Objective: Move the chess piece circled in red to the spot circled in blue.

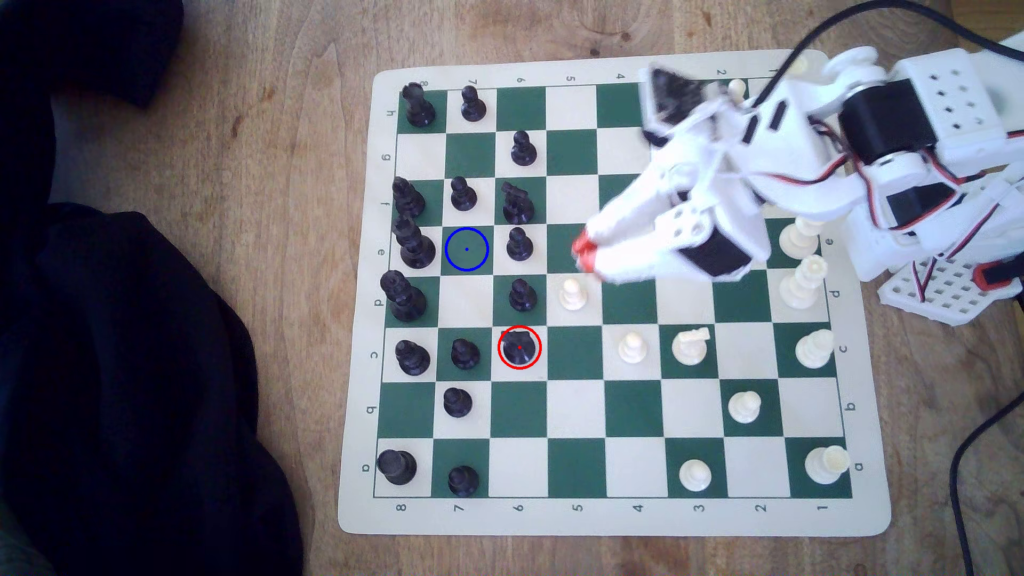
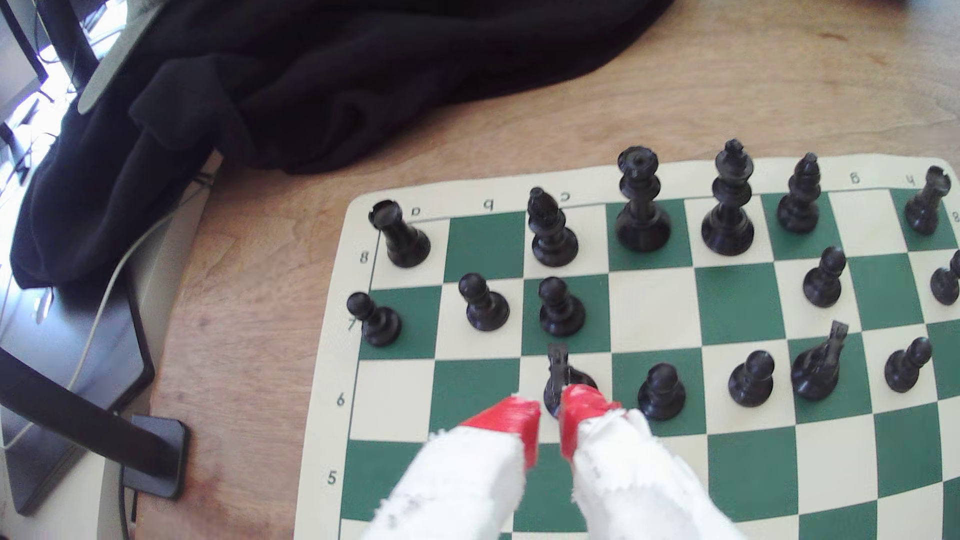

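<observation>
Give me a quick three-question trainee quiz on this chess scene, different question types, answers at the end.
1. True or false: the gripper is holding the red-circled knight.
2. The blue-ringed square is: A cream, B dark green, C occupied by a pawn.
3. Which printed letter marks the knight's row?
Key: 1 false; 2 B; 3 c.

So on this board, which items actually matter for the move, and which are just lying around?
Part of the job:
- black knight in the red ring
- blue-ringed green square
- the tool, red-tipped, slightly open, not yet at the knight

Just lying about:
- second black knight
- black pawns
- white pieces
- dark cloth
</observation>
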Controlling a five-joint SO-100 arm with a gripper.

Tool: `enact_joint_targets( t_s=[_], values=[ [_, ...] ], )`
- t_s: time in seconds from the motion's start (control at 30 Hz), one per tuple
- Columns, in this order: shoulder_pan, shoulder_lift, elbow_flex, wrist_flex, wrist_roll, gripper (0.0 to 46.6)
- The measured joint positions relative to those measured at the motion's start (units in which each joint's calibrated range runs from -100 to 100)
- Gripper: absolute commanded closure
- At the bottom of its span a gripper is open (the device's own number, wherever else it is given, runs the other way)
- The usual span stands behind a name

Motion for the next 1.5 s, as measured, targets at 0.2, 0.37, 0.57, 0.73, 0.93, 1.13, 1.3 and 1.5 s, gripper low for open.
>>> enact_joint_targets(
  t_s=[0.2,0.37,0.57,0.73,0.93,1.13,1.3,1.5],
  values=[
    [0.0,13.91,-9.13,2.07,0.05,35.2],
    [0.0,25.14,-19.16,7.25,-0.44,35.3],
    [0.0,34.69,-29.91,12.11,-2.15,35.1],
    [1.33,44.07,-40.4,17.29,-3.22,34.1],
    [2.06,48.51,-43.2,17.61,-2.3,33.8],
    [2.14,52.28,-43.74,17.61,-1.56,33.7],
    [2.14,54.38,-45.82,16.81,-1.56,34.0],
    [0.59,57.06,-48.44,16.57,-1.56,34.1]
  ],
)
